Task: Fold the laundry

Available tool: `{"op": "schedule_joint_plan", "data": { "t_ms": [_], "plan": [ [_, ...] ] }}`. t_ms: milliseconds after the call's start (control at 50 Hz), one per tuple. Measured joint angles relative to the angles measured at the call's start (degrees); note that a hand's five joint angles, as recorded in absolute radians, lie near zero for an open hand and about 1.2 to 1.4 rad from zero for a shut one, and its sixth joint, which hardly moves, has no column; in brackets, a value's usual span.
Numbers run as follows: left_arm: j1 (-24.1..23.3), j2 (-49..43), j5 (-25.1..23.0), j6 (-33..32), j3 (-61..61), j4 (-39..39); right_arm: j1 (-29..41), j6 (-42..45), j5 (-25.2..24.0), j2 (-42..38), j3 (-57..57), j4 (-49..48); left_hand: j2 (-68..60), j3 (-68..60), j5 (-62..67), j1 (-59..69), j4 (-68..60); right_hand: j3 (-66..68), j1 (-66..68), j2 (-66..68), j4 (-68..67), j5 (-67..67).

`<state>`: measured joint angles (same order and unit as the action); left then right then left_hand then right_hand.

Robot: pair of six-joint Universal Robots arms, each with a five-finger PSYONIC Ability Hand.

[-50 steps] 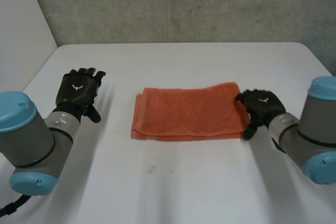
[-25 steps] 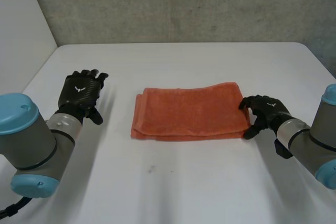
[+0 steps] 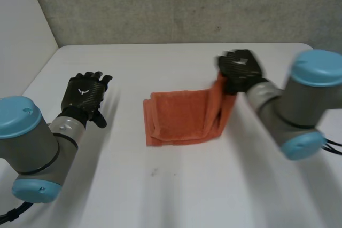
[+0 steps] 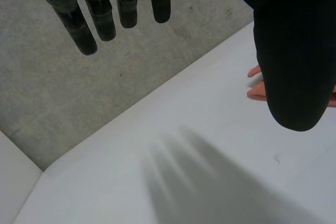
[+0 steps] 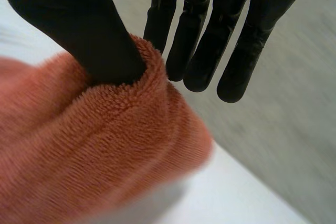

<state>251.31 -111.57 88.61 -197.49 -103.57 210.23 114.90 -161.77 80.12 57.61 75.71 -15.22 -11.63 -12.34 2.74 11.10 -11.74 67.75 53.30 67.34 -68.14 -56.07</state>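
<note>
Just one orange towel (image 3: 181, 121); right hand (image 3: 241, 69) pinches raised end.

White table (image 3: 176, 196): matte top, rounded far corners, 2 small dark specks (image 3: 154, 172) on it toward the near side. Rough grey concrete wall (image 3: 187, 4) stands behind the far edge. Plain white panel (image 3: 21, 25) meets that wall at the left.
</note>
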Motion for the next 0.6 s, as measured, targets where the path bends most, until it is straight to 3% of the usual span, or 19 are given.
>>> {"op": "schedule_joint_plan", "data": {
  "t_ms": [120,200,220,240,260,340,360,440,520,600],
  "plan": [
    [0.00,0.14,0.09,0.00,-0.01,-0.01,12.46,5.22,-1.39,-6.70,-10.28,5.13,0.00,0.00,0.00,0.00,0.00,0.03,2.17,0.00,-0.19,-0.41],
    [0.00,0.41,0.15,0.01,-0.03,-0.04,16.82,6.03,-1.48,-10.60,-12.94,6.73,0.00,0.00,0.00,0.00,0.00,-9.87,-5.26,-10.67,10.07,7.88],
    [-0.01,0.57,0.18,0.02,-0.04,-0.06,17.94,5.98,-0.59,-11.90,-13.42,7.29,0.00,0.00,0.00,0.00,0.00,-29.99,-23.98,-30.27,29.02,26.08],
    [-0.01,0.64,0.20,0.04,-0.05,-0.07,18.25,5.87,0.12,-12.33,-13.47,7.51,0.00,0.00,0.00,0.00,0.00,-34.64,-29.46,-34.92,34.81,31.84],
    [-0.03,0.75,0.22,0.06,-0.05,-0.08,18.41,5.60,1.54,-12.72,-13.33,7.78,0.00,0.00,0.00,0.00,0.00,-50.37,-39.87,-50.46,50.71,47.74],
    [-0.10,0.87,0.15,0.24,0.29,-0.13,17.86,4.43,4.08,-11.98,-12.57,7.89,0.00,0.00,0.00,0.00,0.00,-55.25,-41.46,-54.57,54.76,52.01],
    [-0.26,0.90,0.09,0.40,0.78,-0.19,15.38,0.38,7.13,-8.98,-10.55,7.76,0.00,0.00,0.00,0.00,0.00,-55.51,-41.46,-54.65,54.77,52.34],
    [-1.34,0.87,-0.02,0.70,2.75,-0.43,11.44,-6.28,8.40,-4.94,-7.84,7.67,0.00,0.00,0.00,0.00,0.00,-55.51,-41.46,-54.65,54.77,52.37],
    [-3.54,0.48,-0.15,1.62,6.08,-0.75,7.44,-13.62,7.02,-1.82,-5.54,7.80,0.00,0.00,0.00,0.00,0.00,-55.51,-41.46,-54.65,54.77,52.37],
    [-7.38,-1.83,-0.36,5.24,13.17,-2.34,4.24,-18.45,2.60,-1.12,-5.06,8.75,0.00,0.00,0.00,0.00,0.00,-55.51,-41.46,-54.65,54.77,52.38]
  ]
}}
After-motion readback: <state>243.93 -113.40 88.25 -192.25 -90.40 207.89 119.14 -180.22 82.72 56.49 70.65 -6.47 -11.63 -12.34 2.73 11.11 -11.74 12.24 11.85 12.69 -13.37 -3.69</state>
